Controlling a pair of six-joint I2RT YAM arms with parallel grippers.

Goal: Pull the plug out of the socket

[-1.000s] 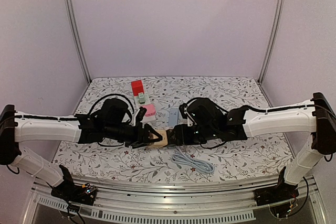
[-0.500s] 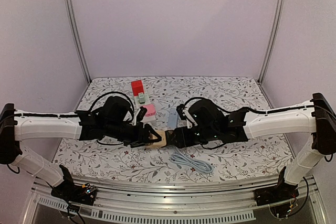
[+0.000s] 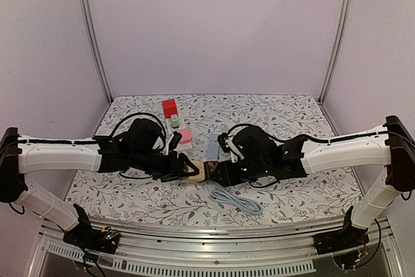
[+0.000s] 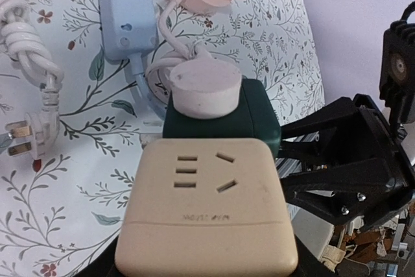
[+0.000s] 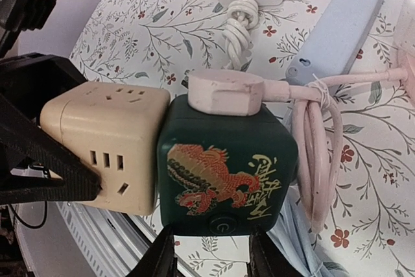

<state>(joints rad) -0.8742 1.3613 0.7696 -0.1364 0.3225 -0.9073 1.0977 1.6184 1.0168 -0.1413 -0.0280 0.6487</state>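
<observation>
A beige cube socket (image 4: pixel 206 205) and a dark green cube adapter (image 5: pixel 227 167) with a red dragon print are joined side by side, held above the table. A round pink plug (image 5: pixel 225 92) with a coiled pink cord sits in the green cube's top face. My left gripper (image 4: pixel 206 254) is shut on the beige cube (image 3: pixel 194 170), with its fingers mostly hidden under it. My right gripper (image 5: pixel 211 254) is partly open at the green cube (image 3: pixel 214 168), with its fingers (image 5: pixel 162 257) at the cube's lower edge.
A pale blue power strip (image 5: pixel 343 17) and a white knotted cord with a plug (image 4: pixel 32 95) lie on the floral table. A pink and white socket (image 3: pixel 184 135) and a red block (image 3: pixel 170 108) stand behind. A pale blue cable (image 3: pixel 237 200) lies near the front.
My right arm has shifted slightly towards the near edge. Both cubes stay joined and held in my left gripper.
</observation>
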